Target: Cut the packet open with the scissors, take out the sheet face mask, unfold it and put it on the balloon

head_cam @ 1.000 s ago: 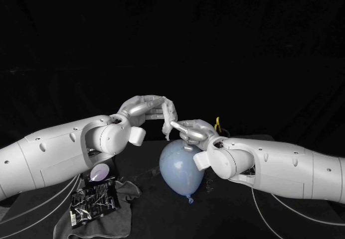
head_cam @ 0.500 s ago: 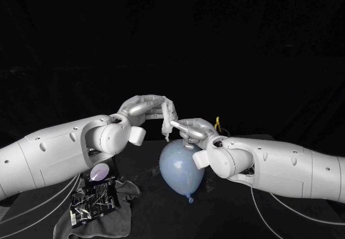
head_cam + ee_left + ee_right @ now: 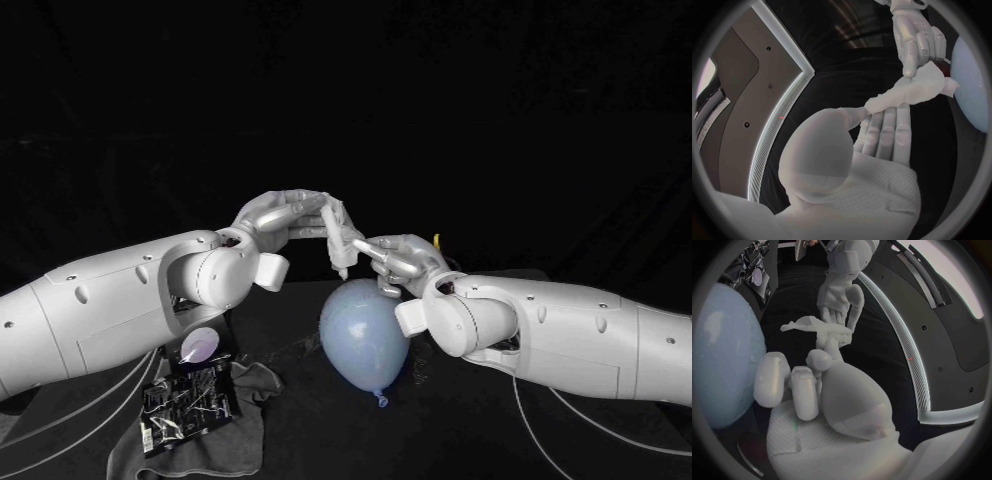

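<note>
Black drapery is closing off the room behind the black table (image 3: pixel 476 440), and both hands are working raised above it. The left hand (image 3: pixel 293 214) is gripping the face mask (image 3: pixel 340 240) between its thumb and fingers. The mask is bunched into a narrow white strip and is hanging from those fingertips toward the right hand (image 3: pixel 400 262). The right hand is sitting just below and beside it, with a fingertip touching the strip's free end. Whether it is pinching the sheet or only touching it, I cannot tell. The balloon (image 3: pixel 361 335) is lying directly beneath the right hand, close under its wrist, with its knot pointing back toward the robot. Well below the left arm, on its outer side, the packet (image 3: pixel 185 402) is lying on a grey cloth (image 3: pixel 231 440), apparently finished with.

The step in hand looks like the unfolding. To do it well, the right hand should be taking a true pinch on a single layer at the free end, not on the whole bundle. Then both hands should be drawing apart slowly and level, the left holding firm. A damp sheet is likely to cling to itself and could tear under a jerk. The spread should be opening right above the balloon, so the sheet can be lowered straight down. The balloon looks light and unanchored — a knock from the wrist could be sending it rolling.
</note>
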Robot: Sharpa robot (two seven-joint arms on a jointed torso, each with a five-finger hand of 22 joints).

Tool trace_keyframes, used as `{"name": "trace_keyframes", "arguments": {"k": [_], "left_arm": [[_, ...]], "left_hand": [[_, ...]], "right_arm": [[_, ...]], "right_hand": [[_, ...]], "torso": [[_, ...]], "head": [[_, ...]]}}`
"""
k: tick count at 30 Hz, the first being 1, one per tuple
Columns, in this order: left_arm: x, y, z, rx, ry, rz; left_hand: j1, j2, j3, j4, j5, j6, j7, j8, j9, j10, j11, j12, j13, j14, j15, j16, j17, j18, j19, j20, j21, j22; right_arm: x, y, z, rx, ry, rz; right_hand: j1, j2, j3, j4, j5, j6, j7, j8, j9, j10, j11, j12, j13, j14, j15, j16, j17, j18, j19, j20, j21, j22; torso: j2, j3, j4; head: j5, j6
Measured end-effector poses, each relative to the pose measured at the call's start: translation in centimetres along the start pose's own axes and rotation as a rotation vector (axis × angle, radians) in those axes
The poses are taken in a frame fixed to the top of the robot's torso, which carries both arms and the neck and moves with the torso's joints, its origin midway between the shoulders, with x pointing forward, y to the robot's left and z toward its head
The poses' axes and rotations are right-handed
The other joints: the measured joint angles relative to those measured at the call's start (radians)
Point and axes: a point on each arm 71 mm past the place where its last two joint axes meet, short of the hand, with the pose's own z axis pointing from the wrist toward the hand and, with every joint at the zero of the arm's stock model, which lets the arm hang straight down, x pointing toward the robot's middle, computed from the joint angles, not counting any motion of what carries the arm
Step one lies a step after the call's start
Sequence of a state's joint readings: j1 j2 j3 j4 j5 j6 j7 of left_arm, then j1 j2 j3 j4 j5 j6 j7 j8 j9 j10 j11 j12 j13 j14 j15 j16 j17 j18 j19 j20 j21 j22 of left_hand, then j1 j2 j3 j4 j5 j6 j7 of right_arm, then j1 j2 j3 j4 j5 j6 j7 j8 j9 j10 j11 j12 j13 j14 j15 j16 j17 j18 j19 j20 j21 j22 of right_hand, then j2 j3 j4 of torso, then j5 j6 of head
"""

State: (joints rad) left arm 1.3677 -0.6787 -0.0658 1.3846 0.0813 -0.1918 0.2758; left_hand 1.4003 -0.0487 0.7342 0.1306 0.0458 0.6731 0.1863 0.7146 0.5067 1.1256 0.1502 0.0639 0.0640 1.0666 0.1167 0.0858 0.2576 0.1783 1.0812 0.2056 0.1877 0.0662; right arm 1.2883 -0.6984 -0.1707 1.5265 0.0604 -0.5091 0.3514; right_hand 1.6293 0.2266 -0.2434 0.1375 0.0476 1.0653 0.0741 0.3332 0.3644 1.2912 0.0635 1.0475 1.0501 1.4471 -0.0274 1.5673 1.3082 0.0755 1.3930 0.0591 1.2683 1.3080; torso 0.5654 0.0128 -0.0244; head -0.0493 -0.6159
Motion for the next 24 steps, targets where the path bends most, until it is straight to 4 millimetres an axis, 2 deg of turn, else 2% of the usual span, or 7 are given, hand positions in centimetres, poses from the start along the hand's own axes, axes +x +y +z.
{"name": "trace_keyframes", "arguments": {"k": [9,18,24], "left_arm": [[-1.2,-0.1,-0.3,0.001,-0.023,0.005],[-1.7,-0.1,-0.4,-0.001,-0.027,0.006],[-1.7,0.0,-0.3,-0.006,-0.019,0.003]], "left_hand": [[-0.001,-0.001,0.003,-0.003,-0.001,0.000,0.000,0.000,0.000,0.000,0.000,0.000,0.000,0.000,0.000,0.000,-0.001,0.000,0.013,-0.002,0.000,0.001],[0.001,0.001,0.003,-0.003,-0.002,0.000,0.000,0.000,0.000,0.000,0.000,0.000,0.000,0.000,0.000,-0.005,-0.002,-0.001,0.029,-0.004,0.000,0.002],[0.002,0.001,0.003,-0.003,0.000,-0.002,-0.002,0.005,0.000,0.000,0.000,0.000,0.000,0.001,-0.001,-0.005,-0.002,-0.001,0.041,-0.009,0.002,0.003]], "right_arm": [[-2.0,0.7,-0.5,-0.010,-0.018,-0.080],[-3.3,3.2,-0.1,-0.053,0.026,-0.254],[-3.5,5.2,0.3,-0.084,0.058,-0.364]], "right_hand": [[0.000,0.000,-0.006,-0.006,-0.002,-0.005,-0.002,0.008,0.000,0.000,0.000,0.000,0.000,-0.003,-0.004,-0.001,0.000,-0.001,0.000,0.000,0.000,-0.001],[0.000,0.000,-0.010,-0.010,-0.002,-0.012,-0.003,0.019,0.000,0.003,0.003,0.000,0.005,-0.002,-0.005,0.000,-0.001,-0.007,0.004,-0.004,0.007,0.000],[0.000,0.000,-0.012,-0.012,-0.002,-0.014,-0.001,0.027,0.000,0.003,0.003,-0.001,0.005,-0.002,-0.005,0.000,-0.001,-0.007,0.004,-0.004,0.007,0.000]], "torso": [[-0.001,0.0002,-0.0006],[-0.001,0.0001,-0.0001],[0.000,0.0000,0.0001]], "head": [[0.003,0.000],[0.003,0.001],[0.002,0.003]]}}
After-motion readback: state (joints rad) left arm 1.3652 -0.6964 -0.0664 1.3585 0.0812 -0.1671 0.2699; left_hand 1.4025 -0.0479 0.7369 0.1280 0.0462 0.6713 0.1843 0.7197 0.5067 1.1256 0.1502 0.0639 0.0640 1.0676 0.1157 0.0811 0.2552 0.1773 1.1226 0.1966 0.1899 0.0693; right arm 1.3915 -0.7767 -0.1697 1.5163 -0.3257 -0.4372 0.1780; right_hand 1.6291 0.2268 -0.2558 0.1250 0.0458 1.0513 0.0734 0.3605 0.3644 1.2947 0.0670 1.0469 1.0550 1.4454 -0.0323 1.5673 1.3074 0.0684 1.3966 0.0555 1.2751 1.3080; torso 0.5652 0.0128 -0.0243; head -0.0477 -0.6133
